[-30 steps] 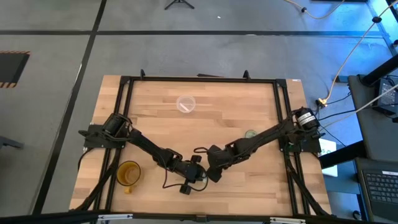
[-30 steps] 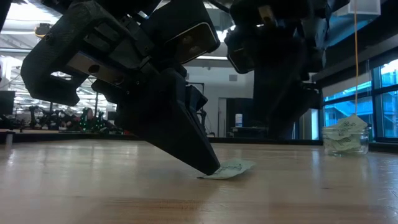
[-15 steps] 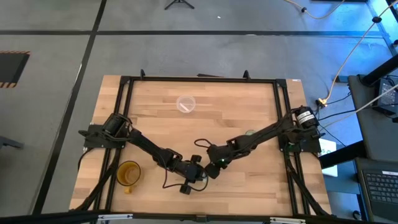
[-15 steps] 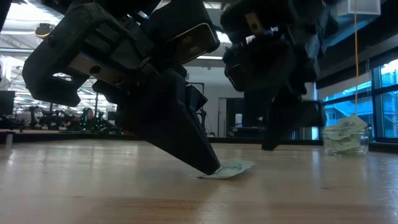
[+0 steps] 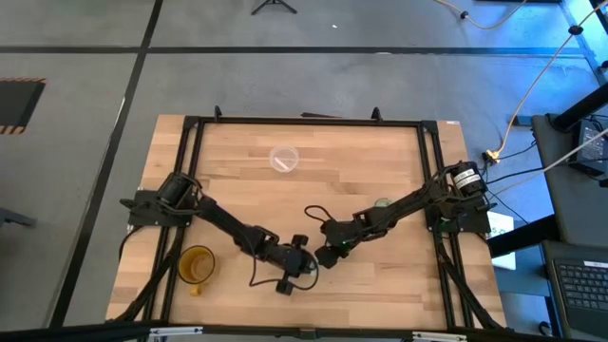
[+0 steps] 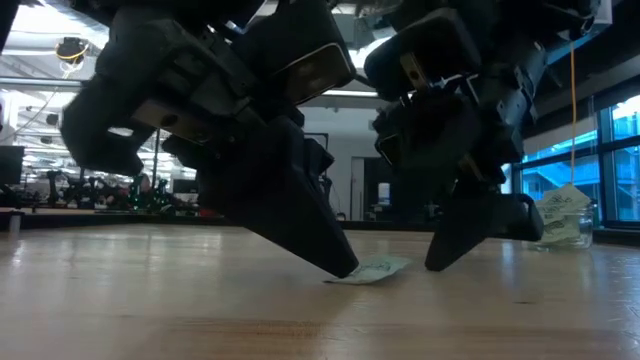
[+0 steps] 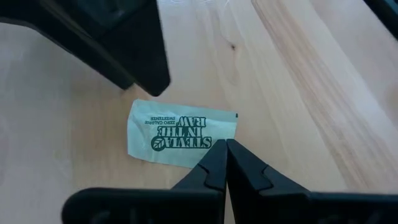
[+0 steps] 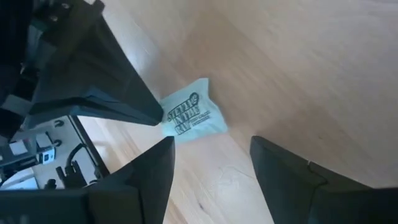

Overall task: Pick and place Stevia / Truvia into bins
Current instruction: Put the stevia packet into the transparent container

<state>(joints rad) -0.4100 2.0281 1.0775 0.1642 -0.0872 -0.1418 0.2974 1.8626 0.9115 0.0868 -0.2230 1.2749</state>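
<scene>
The Stevia sachet (image 7: pixel 180 133) lies flat on the bench (image 5: pixel 380 152) near its 6 o'clock edge. The left gripper (image 7: pixel 225 152), jaws together, still presses its tip on the sachet's edge. The right gripper (image 8: pixel 211 155), jaws apart, has moved closer at 3 o'clock.

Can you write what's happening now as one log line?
left gripper: shut, tip pinning Stevia sachet | right gripper: open, beside sachet
</scene>
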